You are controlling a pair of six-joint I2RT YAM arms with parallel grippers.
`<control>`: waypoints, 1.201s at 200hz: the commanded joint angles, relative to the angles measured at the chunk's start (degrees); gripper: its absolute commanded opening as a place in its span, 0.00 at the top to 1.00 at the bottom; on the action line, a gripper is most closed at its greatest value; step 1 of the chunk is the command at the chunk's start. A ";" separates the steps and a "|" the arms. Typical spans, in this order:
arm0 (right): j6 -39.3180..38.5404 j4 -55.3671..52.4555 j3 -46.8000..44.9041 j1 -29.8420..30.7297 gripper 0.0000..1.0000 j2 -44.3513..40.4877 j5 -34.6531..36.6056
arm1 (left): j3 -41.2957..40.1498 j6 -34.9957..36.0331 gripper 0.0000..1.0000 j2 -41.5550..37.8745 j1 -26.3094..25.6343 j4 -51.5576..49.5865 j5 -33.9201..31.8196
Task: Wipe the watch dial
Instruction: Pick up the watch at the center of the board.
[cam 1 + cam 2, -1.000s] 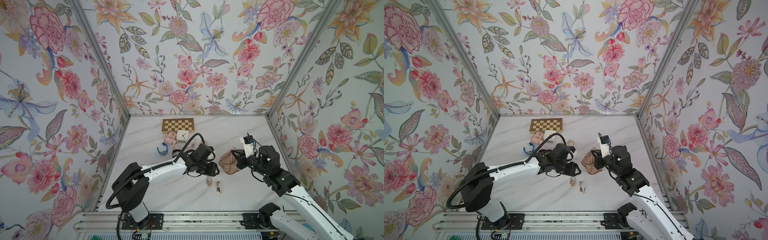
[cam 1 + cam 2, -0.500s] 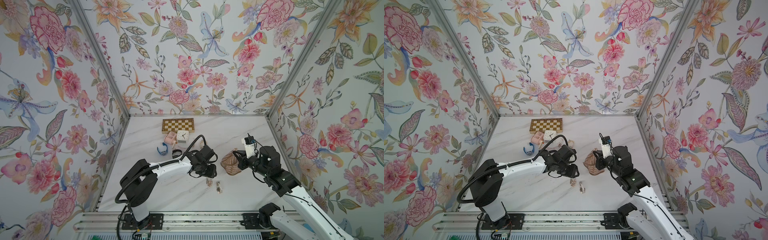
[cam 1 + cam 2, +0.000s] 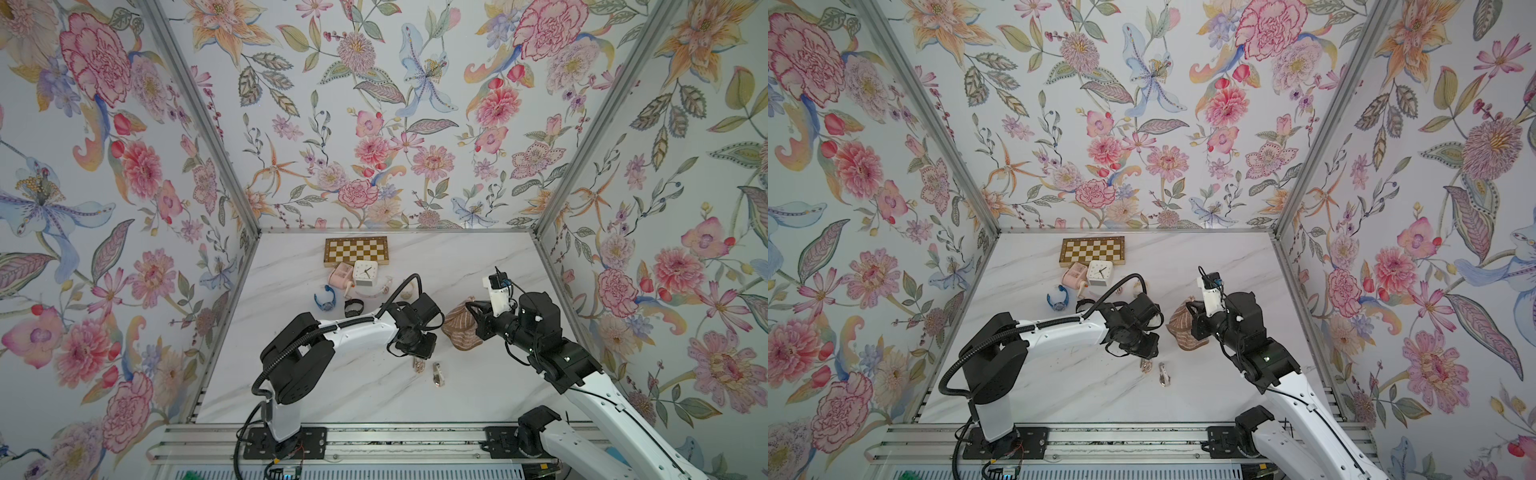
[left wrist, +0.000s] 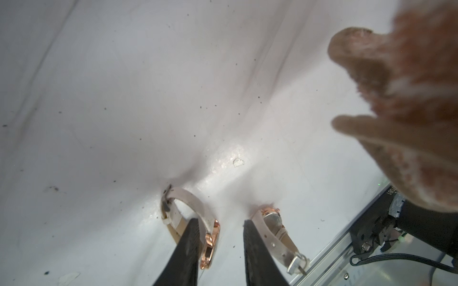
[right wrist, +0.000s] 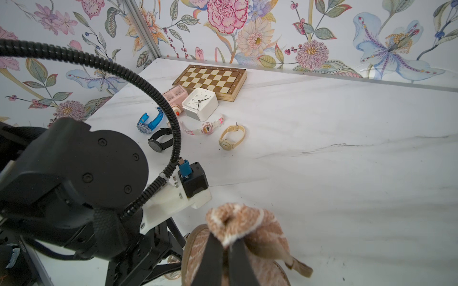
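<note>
Both arms share one build. Left arm (image 3: 357, 328): white shell on the long links, black housings at the joints, black base block (image 3: 257, 442) at the near edge. Right arm (image 3: 598, 395): identical colours. A black corrugated cable conduit (image 5: 138, 79) runs along the left arm to a white bracket (image 5: 173, 200) bearing a small black camera module (image 5: 195, 179) with a blue plug (image 5: 184, 169). Round black joint cover (image 5: 99, 158) has several recessed screws. On the left gripper (image 4: 221, 220), fingers (image 4: 188, 252) are black, tapered and finely textured.

Rose-gold watch (image 4: 210, 244) on edge, brown striped cloth (image 3: 458, 328) bunched
</note>
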 commanded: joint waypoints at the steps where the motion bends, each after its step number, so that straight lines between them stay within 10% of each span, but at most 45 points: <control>1: -1.04 0.44 -0.94 -0.29 1.00 -0.86 -0.70 | 2.59 1.94 0.72 1.84 -0.98 -4.87 -3.35; 240: -1.44 1.15 -2.40 -0.29 1.00 -3.58 -0.44 | 6.84 2.45 0.80 6.75 -2.99 -9.34 -6.77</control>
